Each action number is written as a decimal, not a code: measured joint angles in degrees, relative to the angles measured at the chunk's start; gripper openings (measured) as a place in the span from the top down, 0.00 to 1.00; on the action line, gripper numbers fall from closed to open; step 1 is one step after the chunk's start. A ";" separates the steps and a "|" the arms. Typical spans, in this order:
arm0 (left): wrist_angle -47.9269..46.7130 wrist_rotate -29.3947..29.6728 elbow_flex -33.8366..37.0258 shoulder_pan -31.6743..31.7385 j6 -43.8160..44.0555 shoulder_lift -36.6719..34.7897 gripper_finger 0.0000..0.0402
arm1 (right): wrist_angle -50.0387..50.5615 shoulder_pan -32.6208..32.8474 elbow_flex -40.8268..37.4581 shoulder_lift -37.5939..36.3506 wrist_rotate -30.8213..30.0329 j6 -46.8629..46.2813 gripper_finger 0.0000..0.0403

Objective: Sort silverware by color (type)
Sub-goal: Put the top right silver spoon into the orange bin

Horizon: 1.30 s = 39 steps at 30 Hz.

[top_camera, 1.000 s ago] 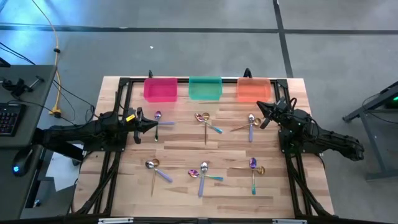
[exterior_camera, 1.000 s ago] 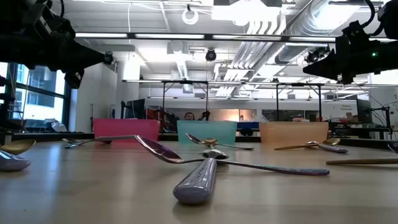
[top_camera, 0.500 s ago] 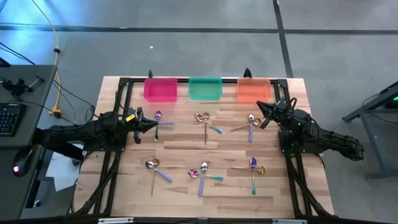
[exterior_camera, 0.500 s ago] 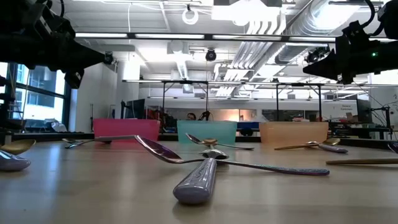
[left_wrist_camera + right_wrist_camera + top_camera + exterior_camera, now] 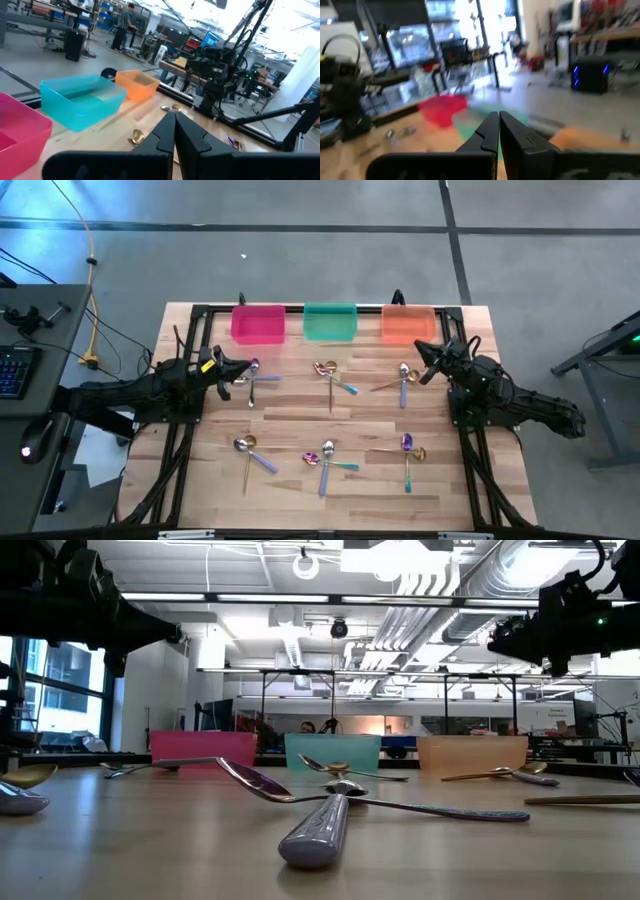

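Note:
Small metal spoons lie flat on the wooden table in six little clusters: far left (image 5: 255, 371), far middle (image 5: 333, 373), far right (image 5: 400, 377), near left (image 5: 248, 450), near middle (image 5: 325, 457) and near right (image 5: 408, 448). They are gold, silver-lavender and purple with teal handles. My left gripper (image 5: 243, 369) is shut and empty, above the table right beside the far-left cluster. Its fingers are together in the left wrist view (image 5: 174, 127). My right gripper (image 5: 424, 360) is shut and empty, above the table just right of the far-right cluster. It also shows shut in the right wrist view (image 5: 499, 125).
A pink bin (image 5: 258, 323), a green bin (image 5: 330, 322) and an orange bin (image 5: 408, 323) stand in a row along the far edge. In the low view a lavender spoon handle (image 5: 318, 830) lies close to the camera. Black frame rails run along the table's left and right sides.
My left gripper has swung toward the table's far edge, closer to the far-left spoon cluster, and stays shut. The spoons have not moved.

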<state>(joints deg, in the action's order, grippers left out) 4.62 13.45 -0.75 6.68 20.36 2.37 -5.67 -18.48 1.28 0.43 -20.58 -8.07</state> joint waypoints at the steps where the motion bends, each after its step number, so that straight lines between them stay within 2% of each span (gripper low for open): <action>1: -0.02 0.00 0.00 0.00 0.01 0.00 1.00 | -1.74 0.00 0.00 0.00 -0.22 0.56 1.00; 6: -0.07 0.67 0.00 0.02 -1.62 0.00 1.00 | -8.85 0.04 0.00 2.25 8.27 1.55 1.00; 10: -0.02 5.42 0.00 0.06 -6.29 0.00 1.00 | -14.70 0.00 0.00 9.01 8.67 1.50 1.00; 19: -0.02 5.67 0.00 0.04 -14.65 0.00 1.00 | -28.99 0.81 0.96 31.01 9.68 -2.22 1.00; 27: -0.04 5.45 0.01 0.04 -18.52 0.00 1.00 | -29.34 3.33 10.92 49.34 9.49 -2.04 0.98; 34: -0.37 4.79 0.02 0.04 -18.68 0.00 1.00 | -24.33 4.39 21.74 66.06 9.48 -2.98 0.80; 39: -0.83 4.76 0.02 0.04 -18.55 0.00 1.00 | -15.86 4.39 29.75 77.02 10.13 -6.55 0.70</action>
<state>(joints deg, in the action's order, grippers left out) 3.80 18.21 -0.73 6.72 1.81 2.37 -21.53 -14.09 31.03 77.44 -10.45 -14.62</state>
